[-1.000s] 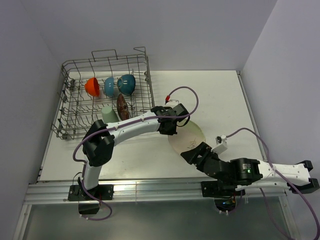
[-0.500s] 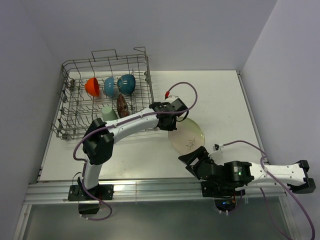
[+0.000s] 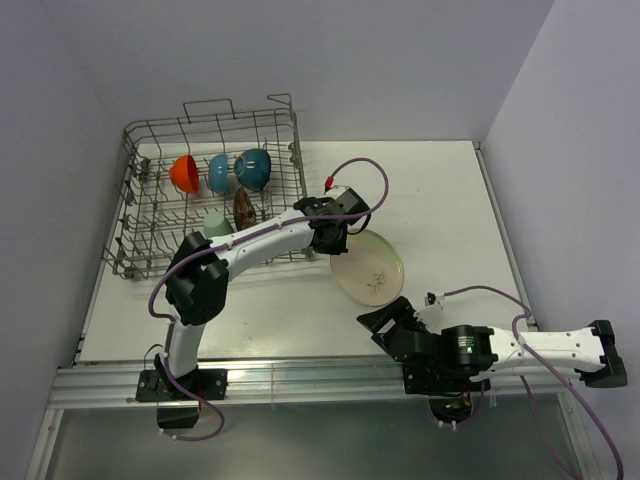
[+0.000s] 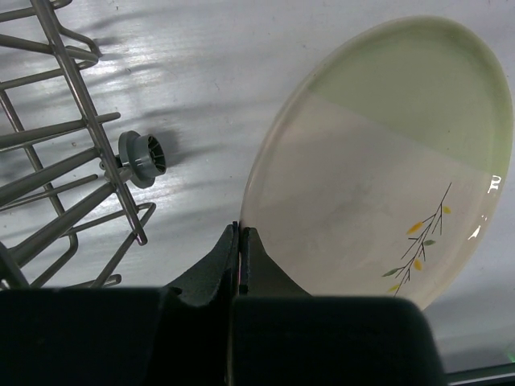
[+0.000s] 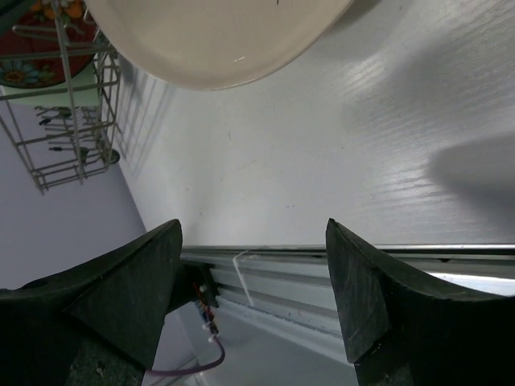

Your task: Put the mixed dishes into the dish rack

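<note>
White table: left gripper clamps rim of tilted cream plate; right gripper agape

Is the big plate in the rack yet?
Not yet. The left gripper pinches the plate by its rim, lifted off the table, just outside the rack.

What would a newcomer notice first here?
The large cream plate, pinched at its rim by the left gripper, hangs tilted just right of the dish rack. The orange bowl stands out at the rack's far left. The right gripper sits open and empty near the table's front edge.
</note>
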`<action>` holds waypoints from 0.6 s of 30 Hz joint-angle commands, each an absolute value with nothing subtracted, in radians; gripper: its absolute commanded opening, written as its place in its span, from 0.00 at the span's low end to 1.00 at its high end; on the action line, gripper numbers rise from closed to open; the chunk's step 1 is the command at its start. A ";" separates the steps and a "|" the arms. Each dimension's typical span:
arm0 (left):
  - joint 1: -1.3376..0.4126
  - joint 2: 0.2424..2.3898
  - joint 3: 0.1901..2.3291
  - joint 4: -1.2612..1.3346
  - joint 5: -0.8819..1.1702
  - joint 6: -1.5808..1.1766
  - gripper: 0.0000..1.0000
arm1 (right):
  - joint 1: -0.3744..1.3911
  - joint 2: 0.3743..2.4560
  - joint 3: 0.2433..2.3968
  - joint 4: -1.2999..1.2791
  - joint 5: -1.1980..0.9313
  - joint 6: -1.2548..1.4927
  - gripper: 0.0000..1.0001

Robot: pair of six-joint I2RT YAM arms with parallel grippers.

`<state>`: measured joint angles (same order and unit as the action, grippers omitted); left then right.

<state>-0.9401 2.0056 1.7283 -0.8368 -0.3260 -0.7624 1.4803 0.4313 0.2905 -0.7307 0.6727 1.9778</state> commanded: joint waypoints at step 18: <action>-0.942 1.941 1.701 -0.773 -0.307 -0.758 0.00 | 1.270 0.564 0.140 -0.396 0.667 2.117 0.79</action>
<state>-0.9401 2.0052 1.6924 -0.8230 -0.3149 -0.7628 1.2797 0.5461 0.1352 -0.4557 0.6437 1.9846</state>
